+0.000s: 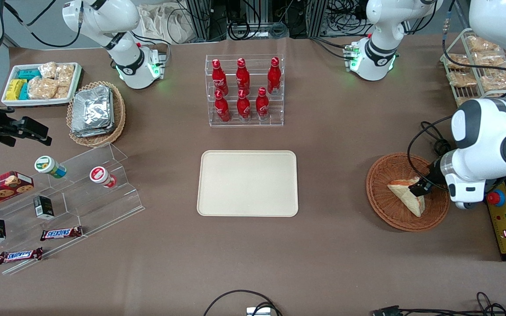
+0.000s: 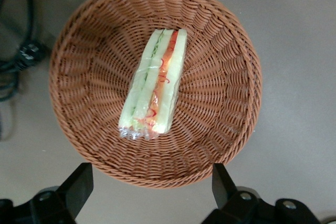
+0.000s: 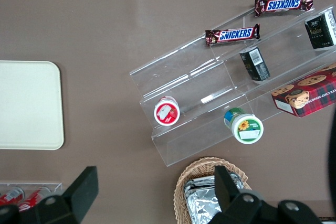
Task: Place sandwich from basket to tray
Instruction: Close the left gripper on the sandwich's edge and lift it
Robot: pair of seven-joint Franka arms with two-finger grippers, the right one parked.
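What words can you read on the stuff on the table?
"SNICKERS" on one chocolate bar.
"SNICKERS" on the second chocolate bar.
Red bottles, cookie box, small dark boxes, two lidded cups: print too small to read.
Sandwich, basket, tray: no words.
The hand hovers above the basket, open.

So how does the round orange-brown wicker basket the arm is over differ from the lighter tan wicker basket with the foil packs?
The orange-brown wicker basket holds one wrapped triangular sandwich; the lighter tan wicker basket holds stacked silver foil packs. The first is a darker, redder weave and lies at the working arm's end of the table, with the open left gripper above it; the second lies at the parked arm's end. Both are round, shallow and woven.
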